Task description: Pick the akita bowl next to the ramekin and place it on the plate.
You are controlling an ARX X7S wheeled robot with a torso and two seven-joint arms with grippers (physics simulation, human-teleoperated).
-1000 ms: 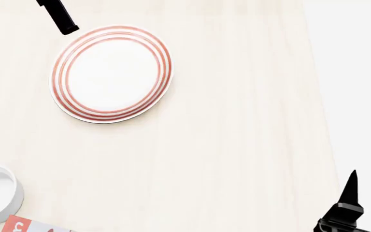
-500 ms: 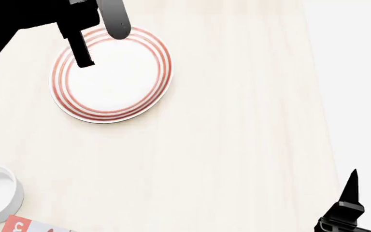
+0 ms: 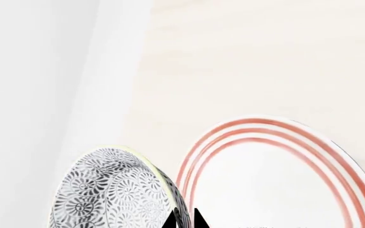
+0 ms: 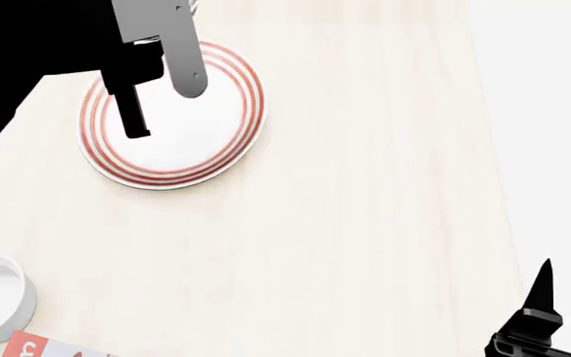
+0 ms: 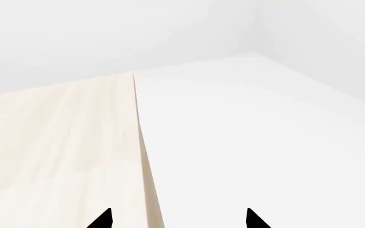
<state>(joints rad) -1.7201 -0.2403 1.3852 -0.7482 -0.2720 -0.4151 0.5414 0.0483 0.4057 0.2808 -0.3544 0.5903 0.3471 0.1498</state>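
Head view, carry step: left gripper [image 4: 160, 104] hangs over the plate [image 4: 228, 149]; wrist view shows its tips pinching the akita bowl [image 3: 116, 190] rim, bowl beside the plate. Next: centre, lower, release. Right gripper [image 5: 177, 219] spread, idle.

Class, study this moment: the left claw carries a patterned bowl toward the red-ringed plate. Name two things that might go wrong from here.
1. The left claw pinches only the rim of the akita bowl, which hangs tilted, so it may slip or land on its side.
2. In the left wrist view the bowl sits beside the plate, toward its edge; released now, it may catch the red-ringed rim or miss.
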